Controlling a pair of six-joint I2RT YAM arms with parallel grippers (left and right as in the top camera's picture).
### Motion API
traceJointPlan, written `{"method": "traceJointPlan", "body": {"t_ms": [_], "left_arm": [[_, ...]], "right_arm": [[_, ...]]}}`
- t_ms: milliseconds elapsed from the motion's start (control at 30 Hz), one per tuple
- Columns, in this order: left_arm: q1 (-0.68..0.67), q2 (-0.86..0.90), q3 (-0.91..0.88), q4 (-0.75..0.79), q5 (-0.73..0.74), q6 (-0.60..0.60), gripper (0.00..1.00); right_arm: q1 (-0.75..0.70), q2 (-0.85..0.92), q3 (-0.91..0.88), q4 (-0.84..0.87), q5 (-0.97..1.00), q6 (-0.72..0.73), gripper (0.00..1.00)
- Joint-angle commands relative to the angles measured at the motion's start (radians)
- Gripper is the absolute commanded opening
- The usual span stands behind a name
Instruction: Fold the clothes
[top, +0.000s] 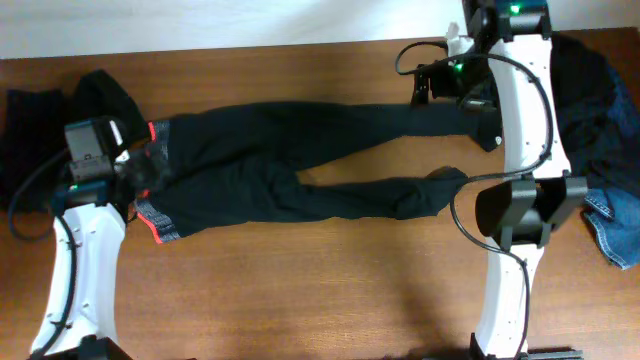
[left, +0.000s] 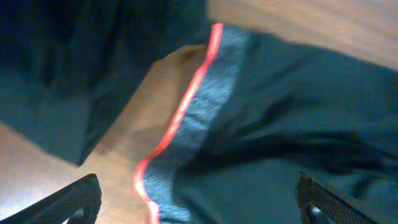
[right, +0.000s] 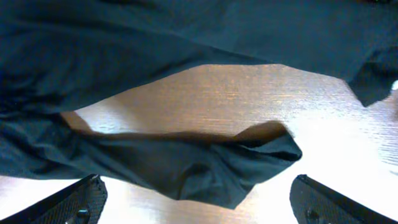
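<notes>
Lengthwise across the wooden table (top: 300, 290) lie black trousers (top: 290, 150), waist toward the left arm and legs reaching toward the right arm. The two legs part into a long narrow V, with bare wood showing between them. The fabric is matte, soft and lightly creased.

The waistband (left: 202, 106) is a grey, finely ribbed band edged with a thin bright red line. In the left wrist view it curves and folds over itself near the lower edge. The left gripper (left: 199, 202) hangs over this waistband with its jaws spread wide, and nothing is held between them. The right gripper (right: 199, 199) is above the end of the lower leg, its jaws likewise wide apart and empty. The hem (right: 267, 152) of that leg lies rumpled and partly turned, a dark rounded shape against the wood.

The table is smooth and brown, with a fine grain and a soft sheen. At its left end, beyond the waist, sits a dark heap (top: 45, 110) of cloth. At the right end, beside the right arm, more dark clothes (top: 590, 90) are piled loosely. Blue jeans (top: 615, 230) spill out below them, their denim paler than the rest.
</notes>
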Motion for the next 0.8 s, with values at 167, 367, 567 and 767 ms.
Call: {"method": "traceJointPlan", "body": {"t_ms": [167, 367, 567, 767], "left_arm": [[-0.102, -0.035, 0.047, -0.001, 0.018, 0.026, 0.99], [-0.111, -0.035, 0.047, 0.000, 0.014, 0.043, 0.99], [-0.111, -0.035, 0.047, 0.000, 0.014, 0.043, 0.99], [-0.111, -0.034, 0.047, -0.001, 0.014, 0.043, 0.99]], "right_arm": [[-0.003, -0.316, -0.091, -0.006, 0.147, 0.036, 0.99], [-0.042, -0.465, -0.430, -0.006, 0.158, 0.064, 0.99], [-0.122, -0.477, -0.738, 0.105, 0.107, 0.073, 0.99], [-0.188, -0.476, -0.979, 0.387, 0.002, 0.068, 0.97]]}}
